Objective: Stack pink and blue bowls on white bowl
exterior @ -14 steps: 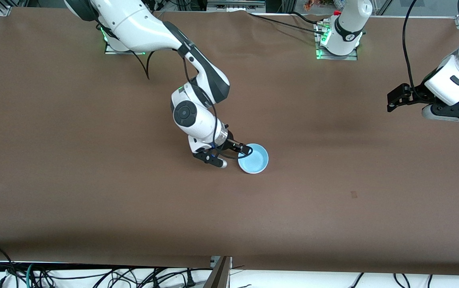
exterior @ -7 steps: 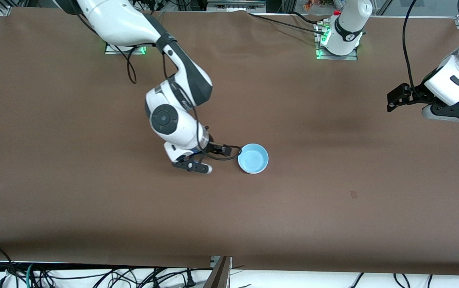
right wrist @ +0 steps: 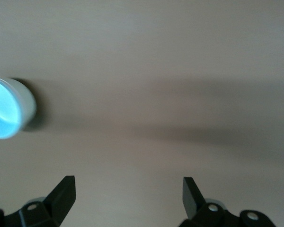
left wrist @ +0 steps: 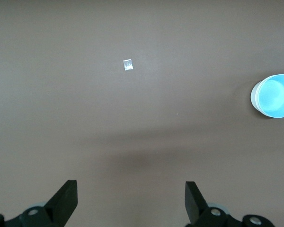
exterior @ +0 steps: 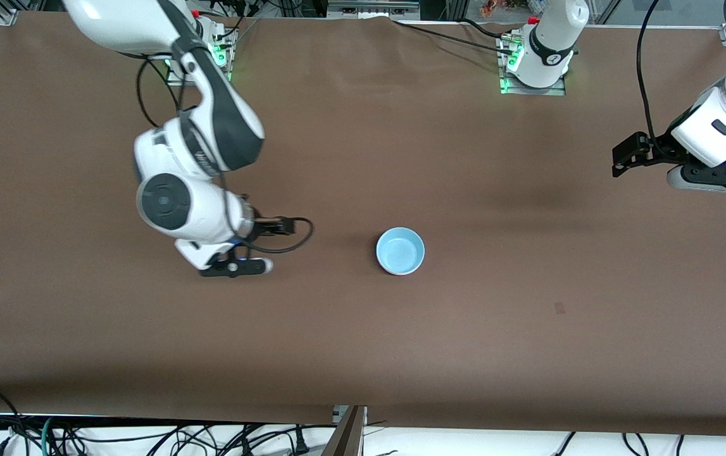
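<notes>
One light blue bowl (exterior: 400, 251) visible on top, one brown table (exterior: 527, 329), two robot arms, one small tape scrap (left wrist: 128, 65)

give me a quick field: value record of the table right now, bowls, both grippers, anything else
bowls in sight: blue bowl on top, near the table's middle; white rim beneath it, pink bowl not visible
right gripper: open, empty, over bare table, toward the right arm's end from the bowl
left gripper: open, empty, waiting over the left arm's end of the table
table: brown cover
other: small pale scrap lying on the cover
</notes>
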`<state>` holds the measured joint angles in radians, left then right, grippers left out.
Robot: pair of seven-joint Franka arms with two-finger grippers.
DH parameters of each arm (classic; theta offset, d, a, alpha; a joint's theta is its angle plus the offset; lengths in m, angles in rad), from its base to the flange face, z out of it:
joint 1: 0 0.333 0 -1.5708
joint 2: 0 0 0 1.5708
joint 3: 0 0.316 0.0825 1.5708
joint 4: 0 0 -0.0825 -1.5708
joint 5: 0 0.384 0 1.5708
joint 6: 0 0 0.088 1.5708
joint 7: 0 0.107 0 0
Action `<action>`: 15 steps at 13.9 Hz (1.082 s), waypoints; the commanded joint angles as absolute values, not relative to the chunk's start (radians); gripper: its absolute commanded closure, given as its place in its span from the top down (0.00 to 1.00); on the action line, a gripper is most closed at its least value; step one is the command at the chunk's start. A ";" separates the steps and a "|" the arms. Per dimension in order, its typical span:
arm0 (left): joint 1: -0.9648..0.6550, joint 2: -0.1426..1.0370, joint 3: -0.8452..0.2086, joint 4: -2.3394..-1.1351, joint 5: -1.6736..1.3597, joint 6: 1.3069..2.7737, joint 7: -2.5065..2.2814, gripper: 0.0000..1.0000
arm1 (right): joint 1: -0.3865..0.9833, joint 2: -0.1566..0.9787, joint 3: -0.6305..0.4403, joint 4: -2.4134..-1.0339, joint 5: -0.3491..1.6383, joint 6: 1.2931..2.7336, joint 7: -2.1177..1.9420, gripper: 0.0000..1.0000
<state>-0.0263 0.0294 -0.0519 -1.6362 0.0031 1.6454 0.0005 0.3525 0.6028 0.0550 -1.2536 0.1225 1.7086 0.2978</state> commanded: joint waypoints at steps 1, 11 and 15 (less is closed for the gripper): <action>-0.026 0.017 -0.051 -1.638 -0.017 1.634 -0.005 1.00 | 0.292 0.513 0.067 -1.333 0.072 1.643 0.181 1.00; -0.026 0.017 -0.051 -1.638 -0.017 1.632 -0.006 1.00 | 0.081 0.241 0.067 -1.502 -0.050 1.507 0.025 1.00; -0.026 0.017 -0.051 -1.638 -0.017 1.632 -0.006 1.00 | 0.052 0.164 0.045 -1.505 -0.074 1.483 -0.084 1.00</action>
<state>-0.0263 0.0294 -0.0520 -1.6362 0.0031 1.6445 0.0005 0.0694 0.2276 0.0466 -1.4623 -0.0610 1.4849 -0.0480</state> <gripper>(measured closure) 0.000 0.000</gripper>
